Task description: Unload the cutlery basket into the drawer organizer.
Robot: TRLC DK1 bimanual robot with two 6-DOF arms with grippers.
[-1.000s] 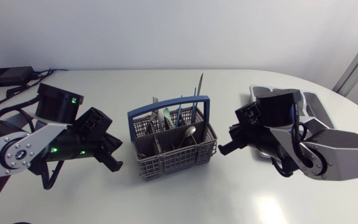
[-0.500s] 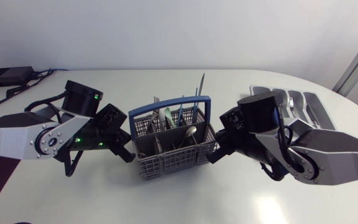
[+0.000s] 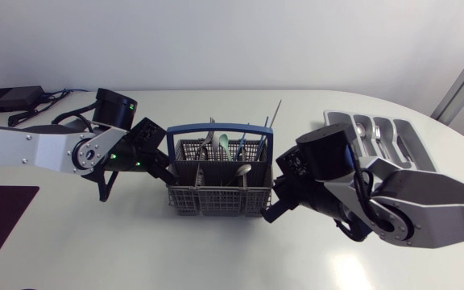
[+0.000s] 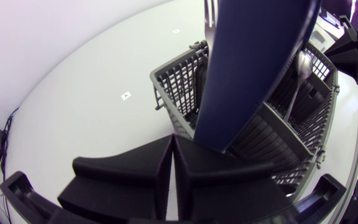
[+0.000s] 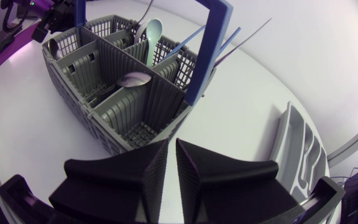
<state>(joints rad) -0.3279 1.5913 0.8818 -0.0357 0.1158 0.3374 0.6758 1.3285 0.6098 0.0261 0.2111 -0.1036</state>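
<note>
Fingers (image 5: 148, 168) on the right gripper (image 5: 171, 144) are pressed close, with just a thin slit between them, and they hold nothing. Its tip is down low at the right end of the cutlery basket (image 3: 216, 201). I cannot tell if it touches the wall. The left gripper (image 4: 173, 140) is closed the same way and empty. It sits at the basket's left end, where the blue handle (image 3: 220, 127) comes down.

The basket stands upright in the middle of the table, between the two grippers. It is grey plastic mesh, so I think it is light and may slide or tip if something is tugged sideways. Inside stand a metal spoon (image 3: 244, 170), a pale green spoon (image 3: 224, 141) and some long thin pieces (image 3: 274, 113) that lean out past the rim. These look hard, smooth and slippery, but not heavy. The best place to grab is the part that sticks up above the rim. A gripper has to open first, then pull straight up.

Farther back on the right lies the drawer organizer (image 3: 345, 118), near the basket but not touching. Some slots look to have pieces in them already.
</note>
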